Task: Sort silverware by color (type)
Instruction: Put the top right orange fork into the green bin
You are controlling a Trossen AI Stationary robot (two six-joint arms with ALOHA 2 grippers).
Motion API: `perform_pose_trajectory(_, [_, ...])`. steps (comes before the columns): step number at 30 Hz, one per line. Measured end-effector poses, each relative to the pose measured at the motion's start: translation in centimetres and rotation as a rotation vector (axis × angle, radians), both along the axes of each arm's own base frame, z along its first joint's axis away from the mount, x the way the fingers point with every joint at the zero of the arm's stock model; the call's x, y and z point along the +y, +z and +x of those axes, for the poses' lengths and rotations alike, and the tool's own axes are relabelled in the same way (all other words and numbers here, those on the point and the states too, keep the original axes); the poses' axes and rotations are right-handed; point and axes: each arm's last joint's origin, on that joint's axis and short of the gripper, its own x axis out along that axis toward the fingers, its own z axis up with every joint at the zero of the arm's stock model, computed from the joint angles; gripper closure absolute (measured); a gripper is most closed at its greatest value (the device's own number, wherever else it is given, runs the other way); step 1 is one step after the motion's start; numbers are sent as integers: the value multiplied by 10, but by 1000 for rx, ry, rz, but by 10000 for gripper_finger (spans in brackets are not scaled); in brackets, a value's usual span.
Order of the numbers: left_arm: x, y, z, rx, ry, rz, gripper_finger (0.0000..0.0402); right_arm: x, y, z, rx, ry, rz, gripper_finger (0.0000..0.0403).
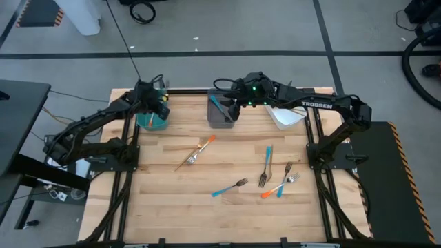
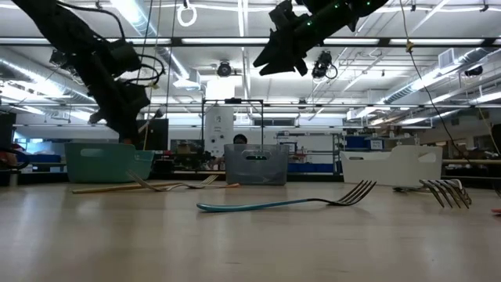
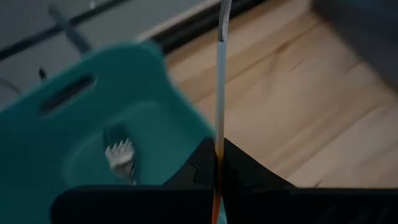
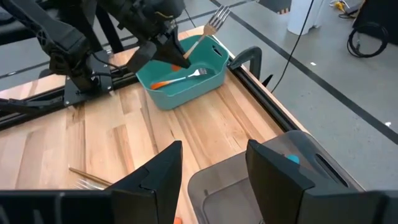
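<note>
1. Above the teal bin (image 1: 153,118) at the back left of the table (image 1: 227,207), the left gripper (image 1: 157,103) is clamped on an orange-handled fork (image 4: 200,38); the right wrist view shows the fork's tines pointing up and away from the bin.
2. Seen from the left wrist, the fingers (image 3: 239,165) are pressed together on the thin handle (image 3: 219,112), which runs straight out ahead of them.
3. Inside the teal bin lies another orange-handled fork (image 4: 180,78), flat on the bottom.
4. Over the grey bin (image 1: 220,114) at the back middle, the right gripper (image 1: 233,105) hangs with its fingers (image 4: 155,171) spread apart and nothing between them.
5. A blue-handled fork (image 1: 216,105) leans inside the grey bin.
6. Just to the right of it stands a white bin (image 1: 286,116); I cannot tell what it holds.
7. On the bare wood, an orange fork (image 1: 203,147) and a tan fork (image 1: 186,160) lie crossing each other left of centre.
8. Nearer the front lies a blue fork (image 1: 229,188), alone.
9. To the right, well apart from the bins, lie a blue fork (image 1: 267,160), a tan fork (image 1: 286,171), another orange fork (image 1: 273,191) and another blue fork (image 1: 282,186), the last two overlapping.
</note>
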Motion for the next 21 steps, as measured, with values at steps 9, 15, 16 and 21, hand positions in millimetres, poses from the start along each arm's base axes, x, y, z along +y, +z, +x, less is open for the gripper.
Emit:
perform_pose_trajectory(9, [-6,-23,-16,59,50,-91,388,0,0,0,-1,0,0,222])
perform_pose_trajectory(15, [-7,-25,-16,50,81,-99,388,-1,2,1,-25,0,-9,224])
perform_pose_trajectory(16, [-7,-25,-16,44,96,-107,388,-1,3,1,-30,0,-11,224])
perform_pose_trajectory(21, [-7,-27,-16,9,166,-144,388,-1,5,2,-50,-3,-13,225])
